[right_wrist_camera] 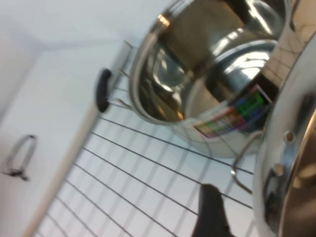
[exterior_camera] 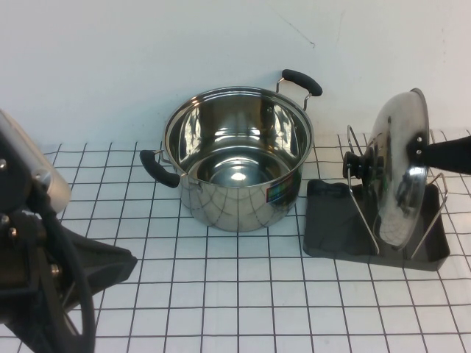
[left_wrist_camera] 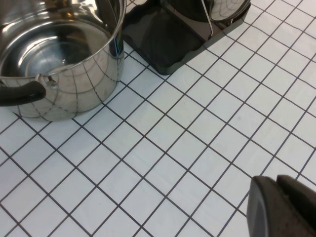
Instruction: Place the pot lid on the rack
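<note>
The pot lid stands on edge in the rack, leaning between the wire loops, its black knob facing the pot. My right gripper reaches in from the right at the lid's rim. It is open and straddles the rim. In the right wrist view one dark finger shows with a gap to the lid; the other finger is hidden behind the lid. My left gripper is shut and empty, high over the tiled table at the near left, away from the rack.
The steel pot with two black handles stands open in the middle of the table, just left of the rack. A white wall runs behind. Gridded tabletop lies bare in front of the pot and rack.
</note>
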Motion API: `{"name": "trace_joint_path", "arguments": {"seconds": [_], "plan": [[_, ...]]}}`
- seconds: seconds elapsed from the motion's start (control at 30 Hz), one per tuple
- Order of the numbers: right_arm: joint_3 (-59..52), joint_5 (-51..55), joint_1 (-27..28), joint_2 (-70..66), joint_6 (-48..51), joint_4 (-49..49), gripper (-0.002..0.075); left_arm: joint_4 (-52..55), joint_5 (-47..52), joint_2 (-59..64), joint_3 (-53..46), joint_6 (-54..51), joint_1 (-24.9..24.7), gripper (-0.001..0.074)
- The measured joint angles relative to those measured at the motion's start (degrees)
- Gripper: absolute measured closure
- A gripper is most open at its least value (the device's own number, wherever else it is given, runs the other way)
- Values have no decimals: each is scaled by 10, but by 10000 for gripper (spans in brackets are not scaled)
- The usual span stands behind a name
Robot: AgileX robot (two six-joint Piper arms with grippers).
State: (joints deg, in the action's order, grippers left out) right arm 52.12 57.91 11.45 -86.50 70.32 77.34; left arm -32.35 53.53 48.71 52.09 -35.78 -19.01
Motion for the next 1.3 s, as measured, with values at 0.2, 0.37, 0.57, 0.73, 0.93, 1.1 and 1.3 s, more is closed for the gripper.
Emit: {"name": "trace_joint_path", "arguments": {"seconds": [0.2, 0.37, 0.57, 0.73, 0.93, 1.1, 1.3], "plan": [[0, 84, 47, 0, 24, 63, 286, 0, 1, 0, 0, 0, 0, 736], [12, 88, 55, 19, 28, 56, 439, 0, 1, 0, 0, -2, 0, 736], [81, 104, 55, 84, -77, -159, 696, 9, 2, 0, 0, 3, 0, 736], [149, 87, 55, 160, -180, -407, 721, 57, -17, 0, 0, 54, 0, 736], [149, -13, 55, 251, -112, -451, 726, 125, -130, -32, -4, 154, 0, 736], [83, -56, 55, 325, 4, -378, 727, 135, -214, -114, -33, 173, 0, 736], [-41, -66, 55, 431, 161, -206, 727, 135, -278, -246, -135, 176, 0, 736]]}}
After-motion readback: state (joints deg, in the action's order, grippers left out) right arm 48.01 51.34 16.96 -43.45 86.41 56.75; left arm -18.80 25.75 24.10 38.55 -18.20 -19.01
